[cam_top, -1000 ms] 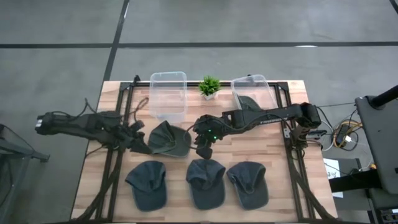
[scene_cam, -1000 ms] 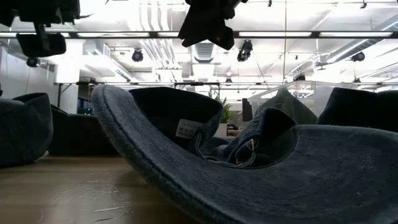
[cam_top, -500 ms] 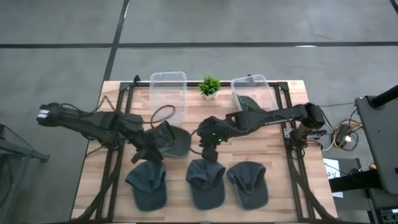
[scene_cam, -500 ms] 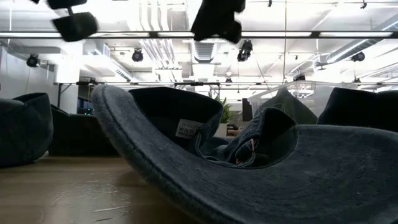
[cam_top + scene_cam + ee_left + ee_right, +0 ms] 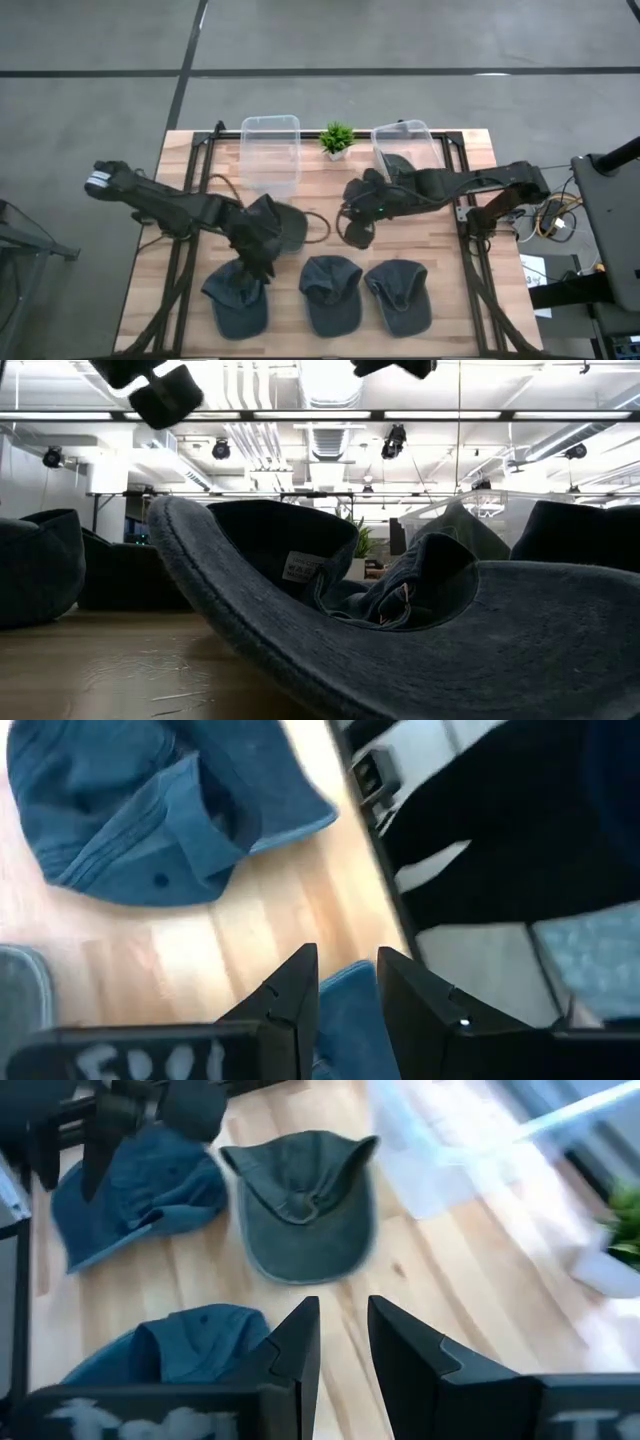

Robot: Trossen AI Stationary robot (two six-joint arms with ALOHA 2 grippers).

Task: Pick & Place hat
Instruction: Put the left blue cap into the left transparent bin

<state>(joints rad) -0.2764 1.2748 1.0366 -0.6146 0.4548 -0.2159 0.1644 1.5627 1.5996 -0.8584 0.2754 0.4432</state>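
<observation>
Three dark blue caps lie upside down in a row by the near edge: left [image 5: 237,297], middle [image 5: 331,292], right [image 5: 399,295]. A greyer cap [image 5: 280,222] lies upside down on its crown behind them, and is also in the right wrist view [image 5: 300,1205]. Another cap [image 5: 402,165] sits in the right clear bin. My left gripper [image 5: 262,257] [image 5: 347,970] hovers above the left cap's far edge, its fingers only a narrow slit apart. My right gripper [image 5: 358,232] [image 5: 343,1315] hangs over bare wood at mid-table, fingers equally close, holding nothing.
Two clear bins stand at the far edge, the left one [image 5: 270,150] and the right one [image 5: 405,145]. A small potted plant [image 5: 337,138] stands between them. Black frame rails [image 5: 185,240] run down both table sides. Bare wood shows between the middle cap row and the bins.
My left gripper has swung toward the table's right and near edge, from left of the greyer cap to over the near-left cap. My right gripper has moved toward the right and risen, away from the near-middle cap. No cap has moved.
</observation>
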